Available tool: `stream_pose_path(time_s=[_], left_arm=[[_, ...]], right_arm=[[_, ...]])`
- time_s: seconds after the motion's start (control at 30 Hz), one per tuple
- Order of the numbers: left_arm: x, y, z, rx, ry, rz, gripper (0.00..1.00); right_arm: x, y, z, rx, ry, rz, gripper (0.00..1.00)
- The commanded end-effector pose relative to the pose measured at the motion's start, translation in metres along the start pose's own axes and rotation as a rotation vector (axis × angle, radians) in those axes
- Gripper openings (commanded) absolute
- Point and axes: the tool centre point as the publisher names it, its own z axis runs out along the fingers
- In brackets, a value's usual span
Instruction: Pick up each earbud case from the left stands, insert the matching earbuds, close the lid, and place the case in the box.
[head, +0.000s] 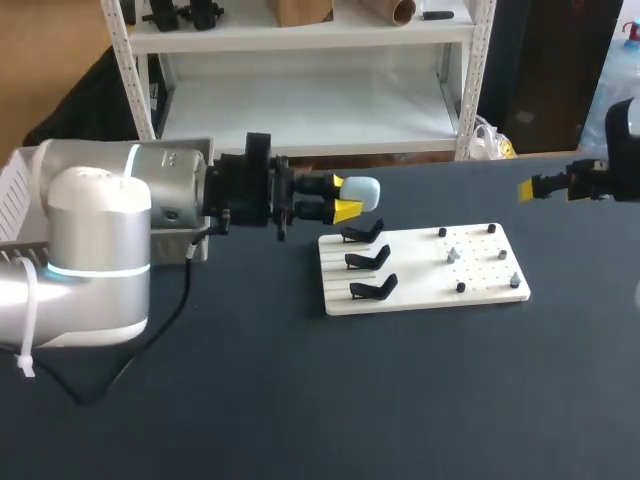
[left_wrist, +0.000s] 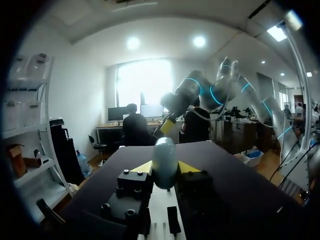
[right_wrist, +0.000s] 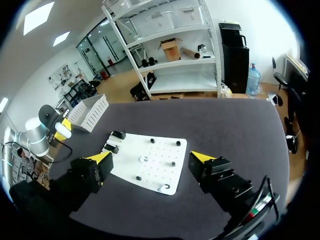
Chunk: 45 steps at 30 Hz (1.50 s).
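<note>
Three stands (head: 367, 259), white board (head: 415, 268), dark table (head: 400, 400)

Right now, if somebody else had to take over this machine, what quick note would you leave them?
Left gripper: shut on a pale blue earbud case, held in the air beside the white board.
Right gripper: open and empty, above the table past the board's far end.
Three black stands: all look empty.
Small pale pieces lie among the board's pegs, likely earbuds, but too small to be sure.
Done: one case picked up.
Left: insert the earbuds, close the lid, and place the case in the white box.
</note>
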Motion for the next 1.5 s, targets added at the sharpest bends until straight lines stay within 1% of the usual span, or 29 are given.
stream_pose_path(time_s=[0.03,0.2,0.37,0.47,0.57,0.77,1.1,1.5], left_arm=[[0.007,-0.001,0.011,-0.001,-0.042,-0.003,0.0],[0.008,-0.003,0.016,0.01,-0.058,-0.006,0.0],[0.007,-0.004,0.018,0.017,-0.064,0.005,0.0],[0.007,-0.004,0.017,0.02,-0.067,0.008,0.0],[0.007,-0.005,0.016,0.028,-0.071,0.006,0.0],[0.01,-0.008,0.012,0.034,-0.08,0.006,0.0],[0.01,-0.008,0.012,0.034,-0.08,0.006,0.0],[0.01,-0.008,0.012,0.034,-0.08,0.006,0.0]], right_arm=[[0.011,0.022,-0.017,-0.043,-0.006,-0.038,1.0],[0.026,0.058,-0.026,-0.067,0.015,-0.118,1.0],[0.033,0.09,-0.028,-0.084,0.044,-0.183,1.0],[0.035,0.109,-0.025,-0.092,0.05,-0.218,1.0],[0.033,0.125,-0.021,-0.098,0.051,-0.228,1.0],[0.032,0.15,-0.009,-0.093,0.054,-0.252,1.0],[0.036,0.183,0.005,-0.1,0.083,-0.291,1.0],[0.026,0.19,0.036,-0.104,0.097,-0.279,1.0]])
